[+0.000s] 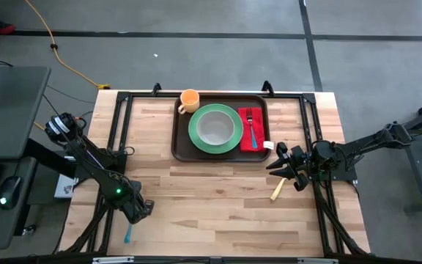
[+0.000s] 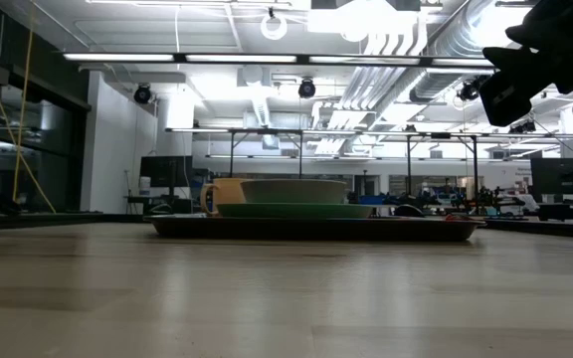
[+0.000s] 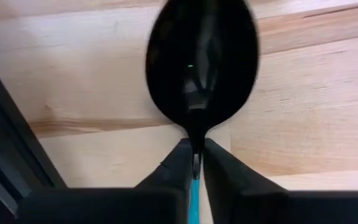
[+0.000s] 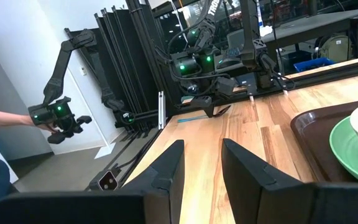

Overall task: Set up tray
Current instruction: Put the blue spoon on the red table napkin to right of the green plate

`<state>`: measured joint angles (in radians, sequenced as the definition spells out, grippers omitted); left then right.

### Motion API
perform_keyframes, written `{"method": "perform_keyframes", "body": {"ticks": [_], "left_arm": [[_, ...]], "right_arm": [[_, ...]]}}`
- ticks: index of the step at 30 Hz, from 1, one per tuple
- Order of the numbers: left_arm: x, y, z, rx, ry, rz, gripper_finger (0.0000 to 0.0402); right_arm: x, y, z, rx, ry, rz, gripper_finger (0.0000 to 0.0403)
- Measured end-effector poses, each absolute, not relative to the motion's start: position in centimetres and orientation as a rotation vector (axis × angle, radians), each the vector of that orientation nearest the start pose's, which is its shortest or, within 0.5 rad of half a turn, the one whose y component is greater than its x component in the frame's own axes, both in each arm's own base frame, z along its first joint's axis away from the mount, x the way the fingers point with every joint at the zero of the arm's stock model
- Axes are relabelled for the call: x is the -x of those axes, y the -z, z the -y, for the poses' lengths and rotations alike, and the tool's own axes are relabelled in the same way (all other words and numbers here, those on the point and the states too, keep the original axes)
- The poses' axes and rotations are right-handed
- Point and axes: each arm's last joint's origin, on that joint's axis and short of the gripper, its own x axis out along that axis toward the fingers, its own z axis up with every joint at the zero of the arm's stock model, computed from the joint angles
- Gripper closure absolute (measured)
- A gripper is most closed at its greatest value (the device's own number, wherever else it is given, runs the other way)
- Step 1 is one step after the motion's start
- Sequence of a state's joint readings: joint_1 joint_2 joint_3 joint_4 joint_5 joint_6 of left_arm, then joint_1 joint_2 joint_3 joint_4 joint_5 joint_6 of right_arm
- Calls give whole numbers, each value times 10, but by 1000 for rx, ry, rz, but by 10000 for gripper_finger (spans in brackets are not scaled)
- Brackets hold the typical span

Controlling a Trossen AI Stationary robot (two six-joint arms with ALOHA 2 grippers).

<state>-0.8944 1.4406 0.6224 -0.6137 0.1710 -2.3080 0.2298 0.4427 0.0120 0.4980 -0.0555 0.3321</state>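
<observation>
Tray: the dark brown tray (image 1: 178, 139) sits on the desk (image 1: 218, 205) at its far middle, long side across, flat on the wood.
On the tray: a round green plate (image 1: 196, 139) with a pale bowl (image 1: 215, 127) in its middle; a red napkin (image 1: 245, 139) just right of the plate with a blue-handled fork (image 1: 252, 132) lying on it; an orange mug (image 1: 189, 100) at the tray's far left corner, touching the plate's edge or very near it.
Left hand: the left hand (image 1: 139, 210) is low over the desk, well apart from the tray, off toward the tray's near left, close to the desk's front left edge.
Left hand's grip: its fingers (image 3: 219, 165) stand nearly together around the thin neck of a dark-bowled spoon (image 3: 201, 65) with a blue handle; they look clenched on it, though I cannot be sure they are pressing it. The spoon's bowl points out ahead of the fingers over the wood.
Right hand: the right hand (image 1: 285, 163) hangs above the desk just off the tray's near right corner, clear of the wood in the low view.
Right hand's grip: fingers (image 4: 244, 165) parted with a plain gap, nothing between them.
Near the tray's right corner: a small pale wooden piece (image 1: 276, 191) lies on the desk, below the right hand; what it is I cannot tell.
Beyond the desk: a person's arm (image 4: 2, 116) shows at the room's side, holding a small control arm.
</observation>
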Motion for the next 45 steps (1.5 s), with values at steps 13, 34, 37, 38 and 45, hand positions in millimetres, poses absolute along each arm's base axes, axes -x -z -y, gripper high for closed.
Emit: {"method": "perform_keyframes", "body": {"ticks": [13,34,37,38,45], "left_arm": [[-131,-132,165,1240,-1006,-1429,384],[-145,-144,162,1222,-1025,-1331,390],[-147,-144,163,1239,-1005,-1296,390],[-147,-144,163,1244,-999,-1289,390],[-153,-146,166,1292,-943,-1222,390]], "right_arm": [[-122,-175,-30,-339,-273,22,318],[-122,-175,-30,-344,-273,23,318],[-122,-175,-30,-345,-273,22,318],[-122,-175,-30,-347,-273,22,318],[-122,-175,-30,-363,-274,20,318]]}}
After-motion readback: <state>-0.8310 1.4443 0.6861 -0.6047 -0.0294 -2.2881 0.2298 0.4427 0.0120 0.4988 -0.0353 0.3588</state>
